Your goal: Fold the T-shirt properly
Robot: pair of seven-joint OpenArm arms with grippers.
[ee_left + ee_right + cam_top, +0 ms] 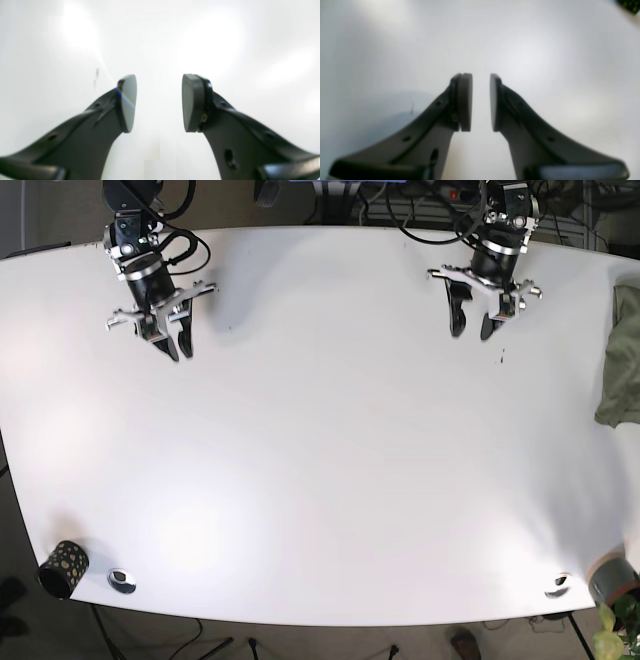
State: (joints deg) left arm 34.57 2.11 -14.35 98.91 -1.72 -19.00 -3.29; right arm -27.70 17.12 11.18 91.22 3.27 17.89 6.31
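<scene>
In the base view your left tool (473,330) hangs in the upper right of the frame and your right tool (176,346) in the upper left, both above the white surface (320,460) and well apart from each other. Neither holds anything.

From the left wrist view, the left tool (159,102) has its two dark fingers spread with a wide gap between the pads (190,102), and only bare, bright surface (160,37) shows through that gap. From the right wrist view, the right tool (481,102) has its fingers parted too, but by a narrower gap, with the flat pads (465,102) facing each other and nothing between them. A dark speckled corner (630,5) shows at the upper right edge of that view, too blurred for you to identify.

The T-shirt (622,360) is an olive-green bundle at the right edge of the base view, bunched and partly cut off by the frame. It sits lower and further right than the left tool, apart from it, and far from the right tool.

Along the bottom of the base view you can see a dark dotted cup (62,568) lying at the lower left corner, a small round fitting (121,580) just beside it, another fitting (559,585) at the lower right, and a grey plant pot near the right corner.
</scene>
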